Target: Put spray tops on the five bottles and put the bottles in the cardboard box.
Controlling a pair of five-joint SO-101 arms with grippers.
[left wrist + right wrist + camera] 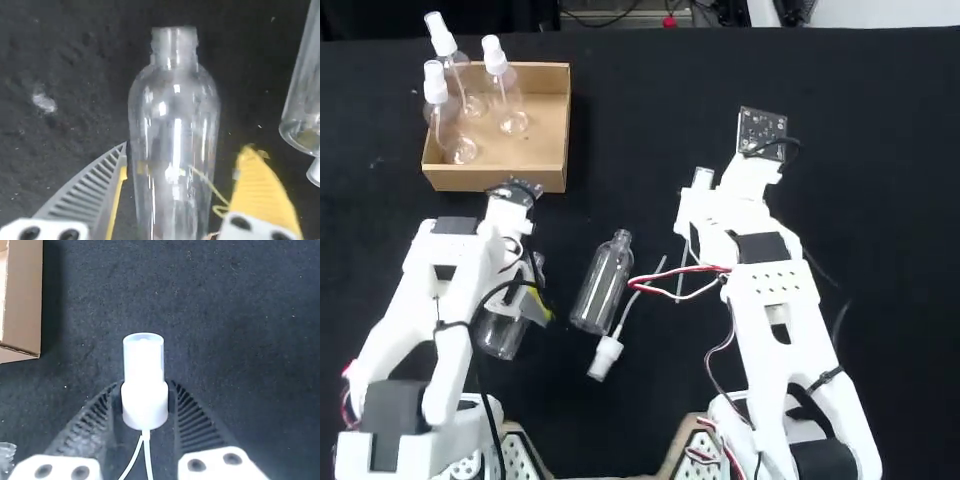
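My left gripper (186, 148) is shut on a clear uncapped bottle (172, 115), its open neck pointing away from the wrist; in the high view this bottle (503, 335) hangs under the left arm at the front left. My right gripper (144, 388) is shut on a white spray top (144, 382) whose thin tube trails back toward the wrist; the spray top (701, 180) is seen mid-table in the high view. A second uncapped bottle (603, 280) lies on the black cloth between the arms, with a loose spray top (606, 357) at its base. The cardboard box (545, 130) stands at the back left.
Three capped bottles (450, 115) stand inside the box. The lying bottle's base (304, 80) is close beside my left gripper. A box corner (20, 300) is off to one side of my right gripper. Red and white wires (670, 285) cross the cloth by the right arm.
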